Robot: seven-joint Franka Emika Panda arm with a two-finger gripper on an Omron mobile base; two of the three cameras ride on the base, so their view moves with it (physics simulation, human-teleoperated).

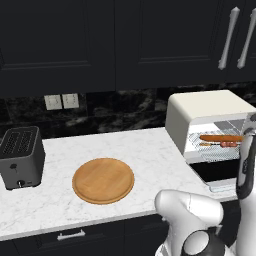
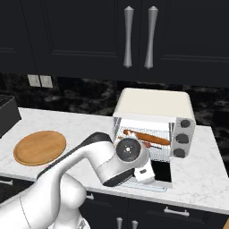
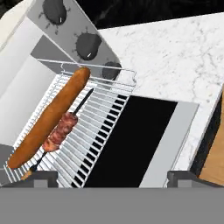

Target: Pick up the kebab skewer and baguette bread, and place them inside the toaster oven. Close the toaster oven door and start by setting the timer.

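**Operator:** What's my claw doing?

**Spotter:** Your claw [image 3: 109, 177] is spread wide with nothing in it, above the lowered toaster oven door [image 3: 131, 140].

**Operator:** And the food?

**Spotter:** Ahead of your left fingertip [image 3: 41, 177], on the wire rack [image 3: 98, 118] inside the toaster oven [image 2: 154, 105]. The baguette bread [image 3: 50, 116] and the kebab skewer [image 3: 61, 130] lie side by side, touching.

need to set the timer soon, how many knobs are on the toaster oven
3 round dark knobs in a row down the grey panel beside the rack of the cream-white boxy toaster oven: top, middle, bottom.
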